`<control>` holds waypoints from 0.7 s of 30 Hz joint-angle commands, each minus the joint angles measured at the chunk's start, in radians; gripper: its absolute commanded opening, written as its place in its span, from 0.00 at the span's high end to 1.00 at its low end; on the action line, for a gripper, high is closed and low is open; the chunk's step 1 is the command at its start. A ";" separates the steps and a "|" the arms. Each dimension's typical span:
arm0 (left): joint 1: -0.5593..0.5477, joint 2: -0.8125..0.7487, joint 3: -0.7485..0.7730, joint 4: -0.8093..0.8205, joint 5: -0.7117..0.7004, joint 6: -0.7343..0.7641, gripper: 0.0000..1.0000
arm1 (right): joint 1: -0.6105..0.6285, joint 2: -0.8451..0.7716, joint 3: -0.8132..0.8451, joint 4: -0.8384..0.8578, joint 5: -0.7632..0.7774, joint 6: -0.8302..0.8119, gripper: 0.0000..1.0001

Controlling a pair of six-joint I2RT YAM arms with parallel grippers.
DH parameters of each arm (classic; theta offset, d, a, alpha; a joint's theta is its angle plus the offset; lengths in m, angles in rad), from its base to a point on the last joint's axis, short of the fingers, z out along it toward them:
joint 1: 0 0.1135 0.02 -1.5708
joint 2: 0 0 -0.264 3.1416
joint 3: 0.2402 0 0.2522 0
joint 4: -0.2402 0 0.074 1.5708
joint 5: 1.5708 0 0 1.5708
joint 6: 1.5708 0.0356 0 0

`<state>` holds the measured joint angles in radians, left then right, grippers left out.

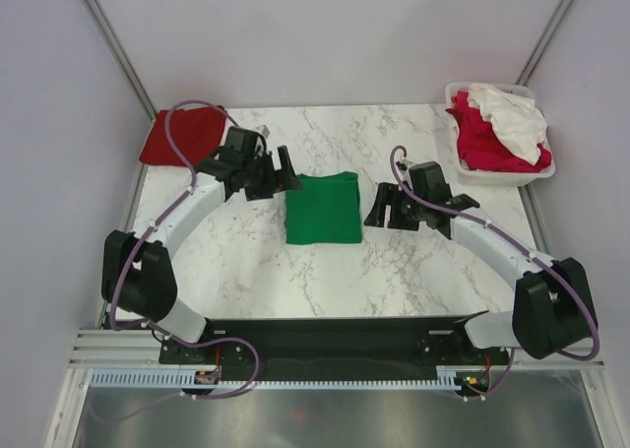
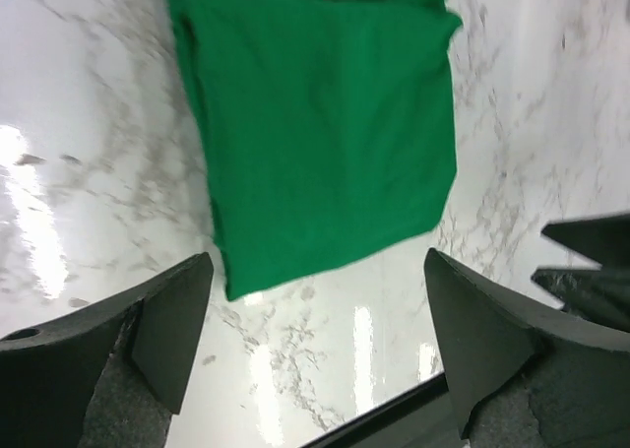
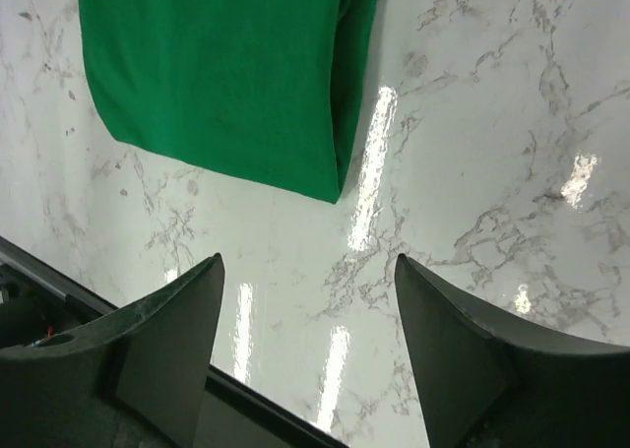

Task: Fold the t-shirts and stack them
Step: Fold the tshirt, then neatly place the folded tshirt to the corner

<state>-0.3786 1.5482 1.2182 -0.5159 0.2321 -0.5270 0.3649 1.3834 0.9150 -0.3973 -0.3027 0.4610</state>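
Top external view: folded green shirt [image 1: 323, 208] lies untouched at the middle of the worktop [image 1: 246, 261]. Left pincer [image 1: 279, 179] and right pincer [image 1: 382, 215] flank it, jaws wide and empty, likely because folding looks finished; red shirt [image 1: 182, 136] at the far left corner suggests the stack site.

White arm links [image 1: 185, 215], black joints [image 1: 140, 276], lilac cables [image 1: 169, 138], dark wedge-shaped fingers [image 2: 169, 325]

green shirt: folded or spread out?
Folded. The green t-shirt lies as a compact rectangle on the marble table, no sleeves sticking out; the right wrist view shows a doubled edge.
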 commanded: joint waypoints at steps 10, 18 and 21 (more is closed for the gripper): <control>0.136 0.383 0.254 0.112 0.113 0.078 0.03 | 0.091 -0.035 -0.410 0.391 -0.012 0.171 0.14; 0.132 0.475 0.175 0.206 0.165 0.027 0.06 | 0.109 -0.017 -0.444 0.537 -0.061 0.151 0.10; 0.124 0.516 0.162 0.223 0.191 0.006 0.13 | 0.111 -0.030 -0.473 0.586 -0.065 0.154 0.09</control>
<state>-0.2447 2.0239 1.3960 -0.3653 0.3641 -0.4892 0.4694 1.3495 0.4759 0.1177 -0.3573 0.6178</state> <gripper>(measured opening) 0.887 0.903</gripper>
